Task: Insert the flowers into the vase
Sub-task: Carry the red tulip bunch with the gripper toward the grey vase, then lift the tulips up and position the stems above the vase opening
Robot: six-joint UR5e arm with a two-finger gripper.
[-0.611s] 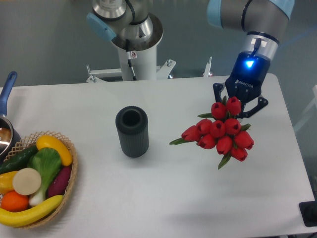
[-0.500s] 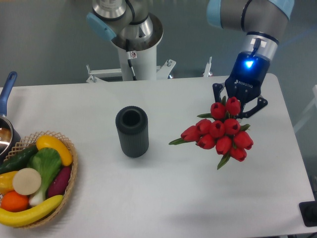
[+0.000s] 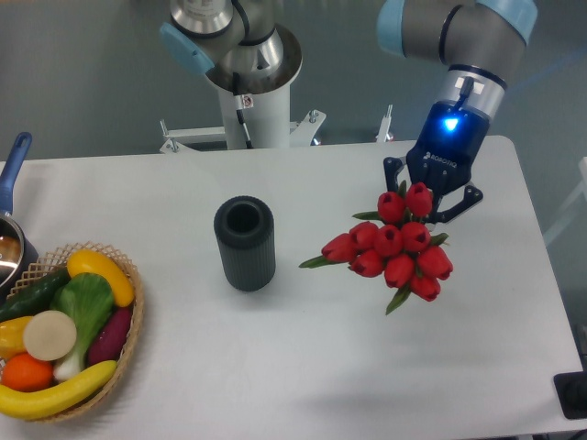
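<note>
Camera view from above the front edge of the white bench (image 3: 303, 367). Gripper (image 3: 428, 203) hangs over the right half of the bench, blue light lit on its wrist, black fingers (image 3: 394, 170) showing on both sides of the flowers (image 3: 394, 246). Jaws pinch the bunch somewhere under the blooms; the exact contact is hidden by the buds. Red buds face the camera, green leaves stick out left and lower left. The bunch is lifted off the bench, not touching it.

Vase (image 3: 245, 242) stands upright near bench centre, round mouth open and dark, well apart from the flowers and left of them. Nothing in the mouth.

Wicker basket (image 3: 128, 353) sits at the lower left corner with fruit and vegetables inside: banana (image 3: 55, 394), orange (image 3: 26, 372), yellow pepper (image 3: 101, 273), green leafy piece (image 3: 84, 307). Pot (image 3: 11, 246) with a blue handle is cut off by the left edge, just behind the basket. Arm base (image 3: 248, 64) stands behind the bench at top centre.
</note>
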